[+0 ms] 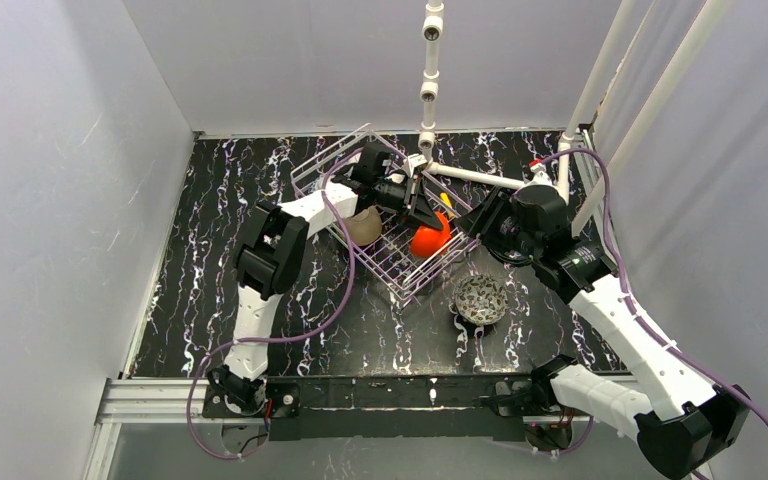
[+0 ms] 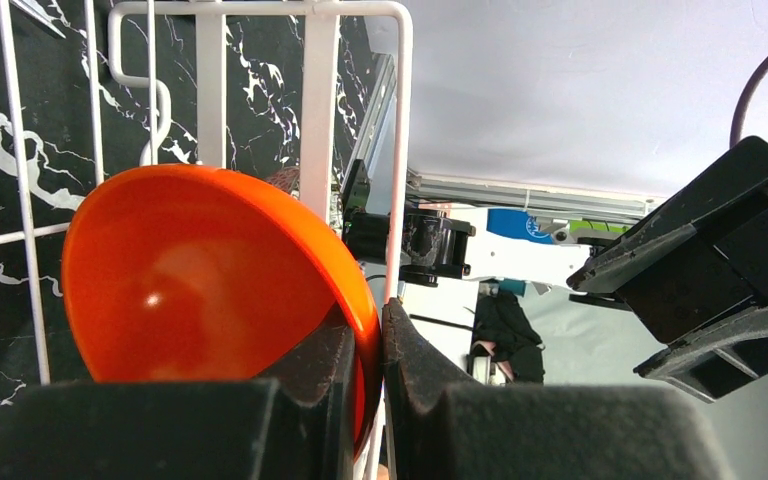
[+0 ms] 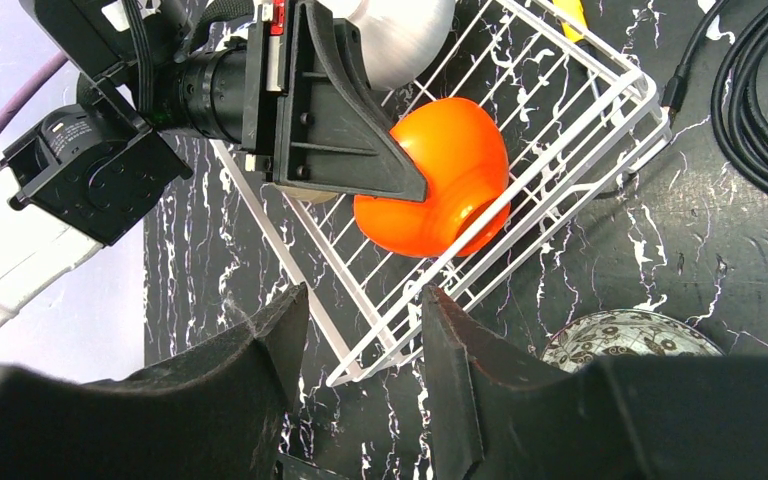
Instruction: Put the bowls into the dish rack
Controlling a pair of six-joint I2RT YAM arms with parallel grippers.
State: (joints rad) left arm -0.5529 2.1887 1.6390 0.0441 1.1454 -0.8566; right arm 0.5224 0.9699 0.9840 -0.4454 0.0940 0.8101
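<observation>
The wire dish rack [image 1: 330,157] sits slantwise at mid table. My left gripper [image 1: 422,215] is shut on the rim of the red-orange bowl [image 1: 431,240], which is on its side inside the rack's near right part. In the left wrist view the jaws [image 2: 375,330] pinch the bowl [image 2: 200,280] against the rack wires [image 2: 400,150]. A tan bowl [image 1: 363,226] lies in the rack under the left arm. A dark-patterned bowl [image 1: 481,298] stands on the table in front of the rack. My right gripper [image 3: 360,300] is open and empty above the rack's right corner.
A white pipe frame [image 1: 430,80] rises behind the rack and at the right. A black cable [image 3: 760,110] lies coiled on the table right of the rack. A small yellow item [image 1: 446,203] lies by the rack's back right edge. White walls enclose the dark marbled table [image 1: 210,250].
</observation>
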